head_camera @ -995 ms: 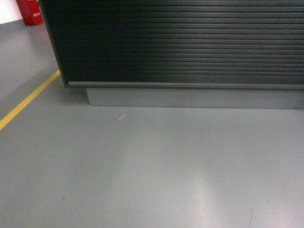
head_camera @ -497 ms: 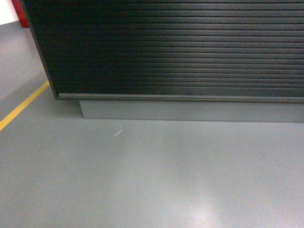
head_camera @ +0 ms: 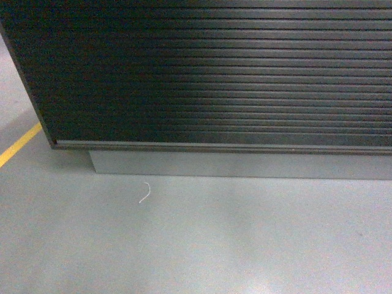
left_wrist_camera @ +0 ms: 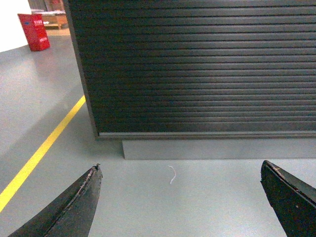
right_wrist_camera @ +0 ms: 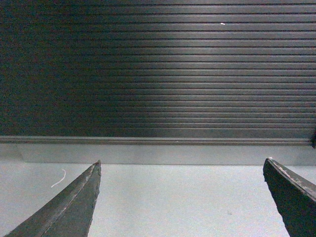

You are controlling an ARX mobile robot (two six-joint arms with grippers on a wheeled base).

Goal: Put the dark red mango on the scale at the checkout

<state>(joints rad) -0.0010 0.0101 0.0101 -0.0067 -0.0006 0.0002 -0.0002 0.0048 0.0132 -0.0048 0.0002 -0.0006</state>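
The checkout (head_camera: 208, 73) fills the upper half of the head view as a black front of horizontal ribbed slats on a grey plinth; its top is out of view. It also faces me in the left wrist view as the checkout (left_wrist_camera: 197, 69) and in the right wrist view as the checkout (right_wrist_camera: 158, 69). The dark red mango and the scale are out of view. My left gripper (left_wrist_camera: 181, 170) is open, low over the grey floor, with nothing between its fingers. My right gripper (right_wrist_camera: 181, 165) is open too and holds nothing.
The checkout's left corner (left_wrist_camera: 81, 74) stands near a yellow floor line (left_wrist_camera: 44, 148). A small white scrap (head_camera: 145, 192) lies on the grey floor before the plinth (head_camera: 245, 165). A red box (left_wrist_camera: 33, 31) stands far back left.
The checkout front has grown larger and shifted left and down in the head view as the base rolls closer. The red box has left the head view.
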